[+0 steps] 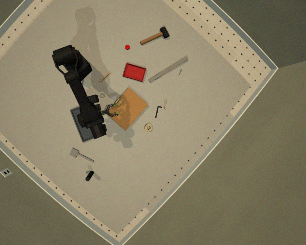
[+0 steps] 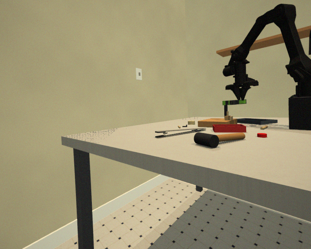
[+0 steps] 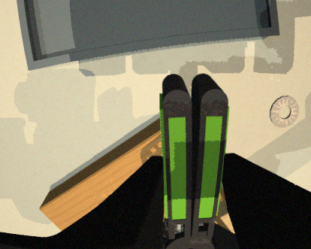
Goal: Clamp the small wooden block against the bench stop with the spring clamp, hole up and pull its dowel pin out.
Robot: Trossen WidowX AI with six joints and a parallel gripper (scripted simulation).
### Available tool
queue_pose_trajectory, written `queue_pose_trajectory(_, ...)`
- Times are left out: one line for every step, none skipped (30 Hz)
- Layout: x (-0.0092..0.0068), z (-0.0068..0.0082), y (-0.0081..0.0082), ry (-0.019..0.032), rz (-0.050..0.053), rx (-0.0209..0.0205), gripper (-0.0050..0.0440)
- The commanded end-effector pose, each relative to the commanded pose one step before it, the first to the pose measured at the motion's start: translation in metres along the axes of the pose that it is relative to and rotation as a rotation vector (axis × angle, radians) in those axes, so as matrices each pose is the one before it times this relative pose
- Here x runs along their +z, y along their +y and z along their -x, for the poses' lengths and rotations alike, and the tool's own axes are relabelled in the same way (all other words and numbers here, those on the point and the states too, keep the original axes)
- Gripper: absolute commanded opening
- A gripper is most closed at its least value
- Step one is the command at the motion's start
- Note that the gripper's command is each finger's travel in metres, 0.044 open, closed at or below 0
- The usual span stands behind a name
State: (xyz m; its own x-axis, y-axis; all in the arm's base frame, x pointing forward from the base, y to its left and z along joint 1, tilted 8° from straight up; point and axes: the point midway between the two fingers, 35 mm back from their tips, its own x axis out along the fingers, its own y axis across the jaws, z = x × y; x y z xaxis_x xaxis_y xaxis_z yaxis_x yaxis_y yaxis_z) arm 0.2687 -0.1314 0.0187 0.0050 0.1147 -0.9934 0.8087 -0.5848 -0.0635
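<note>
Green-and-black handles of the spring clamp are pinched together between the fingers of the gripper, which carries the clamp in the air above the near edge of the wooden board. The clamp's jaws spread toward the small wooden block, which sits at the middle of one edge of the board (its pin is too small to make out). A grey tray lies beyond the board, and a washer beside it.

My beige table carries an orange wooden board mid-surface, a red tray, and a black-headed wooden mallet toward its far corner.
</note>
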Motion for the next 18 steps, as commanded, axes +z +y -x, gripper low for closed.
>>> queue_pose_trajectory(-0.00355,0.00190,0.00131,0.00217,0.0354,0.00571,0.0000)
queue_pose_trajectory(-0.00057,0.00001,-0.00001,-0.00006,0.0083,0.00004,0.0000)
queue_pose_trajectory(-0.00057,0.00001,0.00000,-0.00006,0.0083,0.00004,0.0000)
queue_pose_trajectory(-0.00057,0.00001,0.00000,-0.00006,0.0083,0.00004,0.0000)
queue_pose_trajectory(-0.00057,0.00001,0.00000,-0.00006,0.0083,0.00004,0.0000)
queue_pose_trajectory(-0.00057,0.00001,0.00001,-0.00006,0.0083,0.00004,0.0000)
queue_pose_trajectory(0.00000,0.00000,0.00000,0.00000,0.0000,0.00000,0.0000)
queue_pose_trajectory(0.00000,0.00000,0.00000,0.00000,0.0000,0.00000,0.0000)
queue_pose_trajectory(-0.00057,0.00001,0.00001,-0.00006,0.0083,0.00004,0.0000)
queue_pose_trajectory(-0.00057,0.00001,0.00002,-0.00006,0.0083,0.00004,0.0000)
queue_pose_trajectory(-0.00057,0.00001,0.00002,-0.00006,0.0083,0.00004,0.0000)
queue_pose_trajectory(-0.00057,0.00001,0.00002,-0.00005,0.0083,0.00004,0.0000)
queue_pose_trajectory(-0.00057,0.00001,0.00003,-0.00005,0.0083,0.00004,0.0000)
queue_pose_trajectory(-0.00057,0.00001,0.00003,-0.00005,0.0083,0.00004,0.0000)
queue_pose_trajectory(-0.00057,0.00001,0.00003,-0.00005,0.0083,0.00003,0.0000)
queue_pose_trajectory(-0.00057,0.00001,0.00004,-0.00005,0.0083,0.00003,0.0000)
queue_pose_trajectory(-0.00057,0.00001,0.00004,-0.00005,0.0083,0.00003,0.0000)
queue_pose_trajectory(-0.00057,0.00001,0.00004,-0.00005,0.0083,0.00003,0.0000)
